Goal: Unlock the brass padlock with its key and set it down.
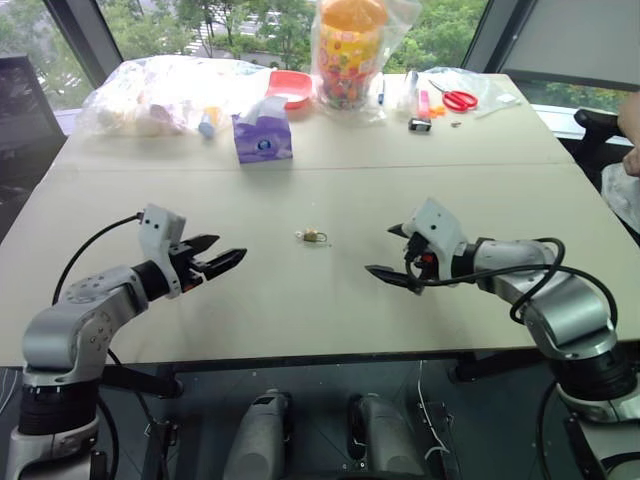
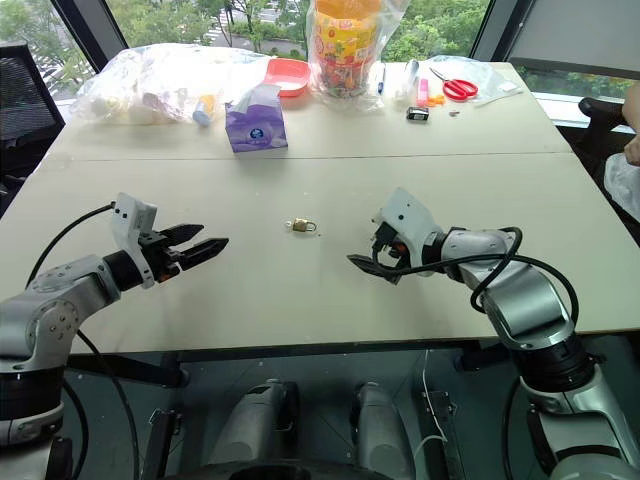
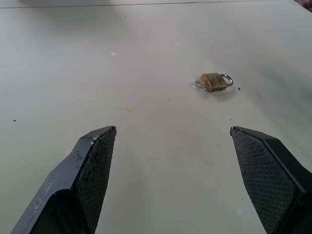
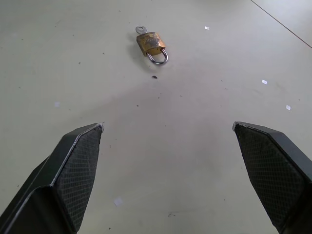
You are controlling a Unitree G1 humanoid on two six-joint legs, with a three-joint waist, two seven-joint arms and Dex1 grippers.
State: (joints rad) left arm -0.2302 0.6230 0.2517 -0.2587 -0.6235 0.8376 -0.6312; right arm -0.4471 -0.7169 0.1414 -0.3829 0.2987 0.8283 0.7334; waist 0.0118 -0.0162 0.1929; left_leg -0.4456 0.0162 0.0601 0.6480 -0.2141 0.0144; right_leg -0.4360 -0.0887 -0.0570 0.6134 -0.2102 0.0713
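The brass padlock (image 1: 312, 236) lies flat on the beige table (image 1: 300, 310), midway between my two grippers. It is gold-coloured with a thin silver shackle (image 4: 157, 58). The key (image 4: 141, 29) shows as a small silver loop at the padlock's end opposite the shackle, touching it or stuck in it. My left gripper (image 1: 226, 252) hovers to the padlock's left, open and empty, pointing toward it. To the padlock's right, my right gripper (image 1: 382, 250) is open and empty as well, aimed at it. Both wrist views show the padlock (image 3: 214, 82) ahead of the spread fingers, apart from them.
Along the table's far edge stand a purple tissue box (image 1: 262, 135), a red bowl (image 1: 291, 87), a bagged orange jar (image 1: 350, 50), plastic bags (image 1: 160, 95), red-handled scissors (image 1: 459, 99) and a small black item (image 1: 419, 125). A person's arm (image 1: 630, 130) shows at the right edge.
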